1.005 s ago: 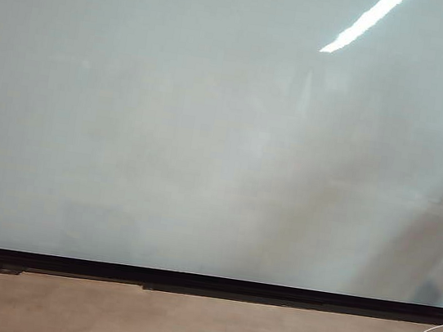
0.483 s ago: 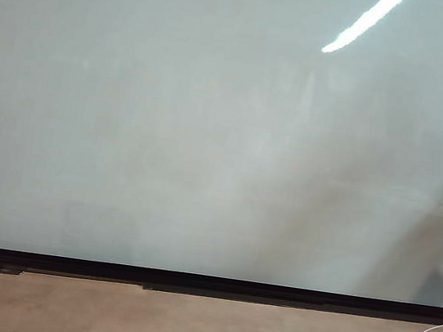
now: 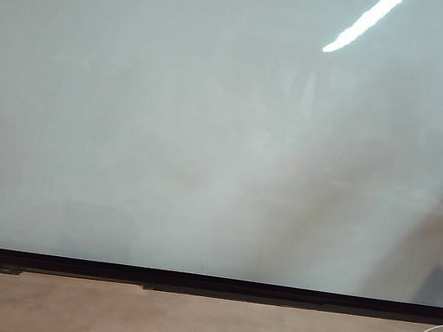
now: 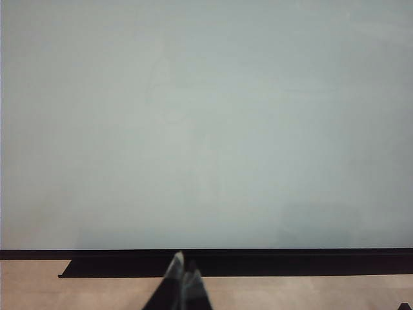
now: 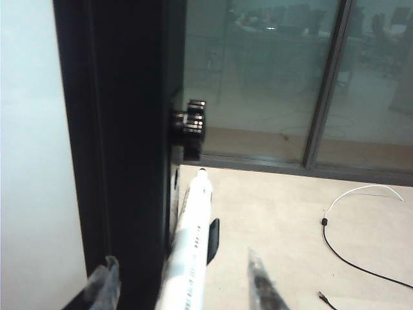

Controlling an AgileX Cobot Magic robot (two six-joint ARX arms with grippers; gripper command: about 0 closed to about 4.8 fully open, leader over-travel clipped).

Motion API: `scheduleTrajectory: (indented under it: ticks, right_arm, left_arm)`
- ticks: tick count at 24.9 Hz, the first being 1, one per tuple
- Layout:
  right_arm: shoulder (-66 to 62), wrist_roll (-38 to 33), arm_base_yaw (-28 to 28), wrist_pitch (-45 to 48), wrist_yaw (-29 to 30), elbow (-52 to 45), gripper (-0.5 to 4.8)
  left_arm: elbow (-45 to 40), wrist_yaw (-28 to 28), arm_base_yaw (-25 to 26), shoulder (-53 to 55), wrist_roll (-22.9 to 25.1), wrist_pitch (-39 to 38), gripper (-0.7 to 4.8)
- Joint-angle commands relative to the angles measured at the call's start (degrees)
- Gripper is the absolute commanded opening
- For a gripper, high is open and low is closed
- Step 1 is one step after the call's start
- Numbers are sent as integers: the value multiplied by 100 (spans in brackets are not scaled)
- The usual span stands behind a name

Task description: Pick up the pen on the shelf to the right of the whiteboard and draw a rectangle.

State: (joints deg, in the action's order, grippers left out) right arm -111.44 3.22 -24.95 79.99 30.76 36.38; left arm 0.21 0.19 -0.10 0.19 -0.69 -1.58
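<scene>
Clearly early on: nothing of the drawing is done, and the pick-up itself is not yet made.
Progress: the whiteboard point(image 3: 210, 131) carries no line anywhere in the exterior view, so the rectangle is all still to do; grasp, lift, carry and drawing remain.
Pen point(image 5: 191, 252): lying lengthwise just beside the board's black side frame point(image 5: 122, 148), tip pointing away, between the two fingers of the right hand point(image 5: 184, 284); the shelf under it is out of sight.
Right hand: spread wide on either side of the pen, neither finger seen to touch the barrel, so I judge it set to close.
Left hand point(image 4: 182, 284): low in front of the board's bottom edge, well away from the pen, fingertips point(image 4: 175, 263) pressed together, holding nothing.
Pen material: slim round white plastic barrel, smooth, small dark print along it, narrowing to a stepped cap end.
Fingers of the right hand: pale, translucent-looking pads on dark bodies.
Board: glossy, pale grey-white, flat, mirroring ceiling lights; matt black frame.
Floor point(image 3: 182, 326): dull tan, with a thin cable point(image 5: 361, 232), part white and part black, lying on it.
</scene>
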Motion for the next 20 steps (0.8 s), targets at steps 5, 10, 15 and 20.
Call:
scheduleTrajectory:
  ticks: [5,10,15,20]
  right_arm:
    - [-118,-55,9,85,199,144,229]
    - [-122,-55,7,83,201,188,229]
    - [-144,-55,7,81,245,247,206]
    - [-144,-59,7,79,243,247,206]
  left_arm:
    - [17,0,0,0,24,37,-4]
    - [17,2,0,0,24,37,-5]
    - [17,0,0,0,24,37,-4]
    - [17,2,0,0,24,37,-4]
